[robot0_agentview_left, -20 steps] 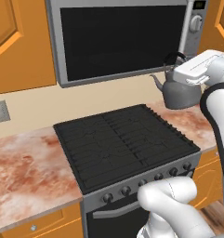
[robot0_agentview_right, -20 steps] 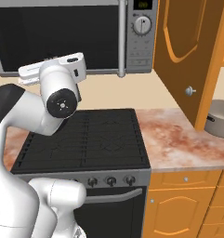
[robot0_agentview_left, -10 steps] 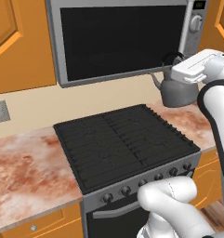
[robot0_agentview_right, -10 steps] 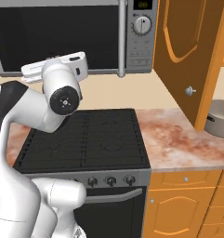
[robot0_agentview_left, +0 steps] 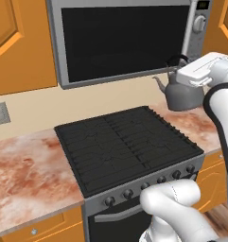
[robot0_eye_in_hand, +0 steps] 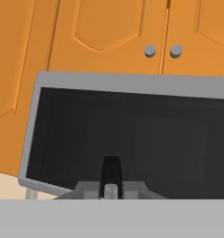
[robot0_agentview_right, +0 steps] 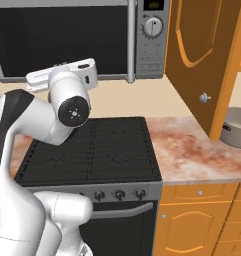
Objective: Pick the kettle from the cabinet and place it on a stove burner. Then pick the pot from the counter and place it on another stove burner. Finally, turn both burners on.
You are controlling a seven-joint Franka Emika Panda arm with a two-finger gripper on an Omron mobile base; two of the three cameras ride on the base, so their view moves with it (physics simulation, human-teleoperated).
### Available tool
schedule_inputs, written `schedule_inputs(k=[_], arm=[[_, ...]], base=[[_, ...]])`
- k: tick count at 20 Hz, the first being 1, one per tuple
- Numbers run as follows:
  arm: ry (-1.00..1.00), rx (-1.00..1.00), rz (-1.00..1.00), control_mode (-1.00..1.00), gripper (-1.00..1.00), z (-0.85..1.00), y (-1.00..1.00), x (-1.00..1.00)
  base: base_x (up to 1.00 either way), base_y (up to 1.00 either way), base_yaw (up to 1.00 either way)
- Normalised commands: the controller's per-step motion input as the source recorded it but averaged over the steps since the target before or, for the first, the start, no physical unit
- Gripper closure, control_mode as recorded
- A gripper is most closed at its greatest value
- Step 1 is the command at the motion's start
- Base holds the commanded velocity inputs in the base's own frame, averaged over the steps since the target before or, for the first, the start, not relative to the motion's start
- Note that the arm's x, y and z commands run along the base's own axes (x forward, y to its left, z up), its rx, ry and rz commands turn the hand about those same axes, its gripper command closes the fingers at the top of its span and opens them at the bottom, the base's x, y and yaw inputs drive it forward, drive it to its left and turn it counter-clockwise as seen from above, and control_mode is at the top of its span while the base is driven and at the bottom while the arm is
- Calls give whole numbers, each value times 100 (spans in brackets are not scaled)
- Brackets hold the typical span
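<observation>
While kettle (robot0_agentview_left: 183, 93) hangs above marbled counter (robot0_agentview_left: 25, 165), black stove burners (robot0_agentview_left: 125, 142), steel microwave (robot0_agentview_left: 120, 38)

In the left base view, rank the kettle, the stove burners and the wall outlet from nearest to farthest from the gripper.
1. kettle, hanging at the gripper, far right.
2. stove burners, below and left, centre.
3. wall outlet, far left on the backsplash.

Dark grey kettle (robot0_agentview_left: 182, 94), black stove burners (robot0_agentview_left: 122, 142), reddish-brown and cream marbled counter (robot0_agentview_right: 192, 147), grey-beige pot (robot0_agentview_right: 235, 127).
</observation>
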Motion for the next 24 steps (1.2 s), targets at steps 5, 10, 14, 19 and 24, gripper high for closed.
schedule_inputs(k=[5,10,14,19,24], arm=[[0,1,0,-100,100,-17,-9,-5],[0,1,0,-100,100,-25,-13,-9],[0,0,0,-100,100,-26,-13,0],[2,0,0,-100,100,-39,-7,2],[0,0,1,-100,100,-33,-3,15]], base=[[0,0,0],[0,0,0],[0,0,0],[0,0,0],[0,0,0]])
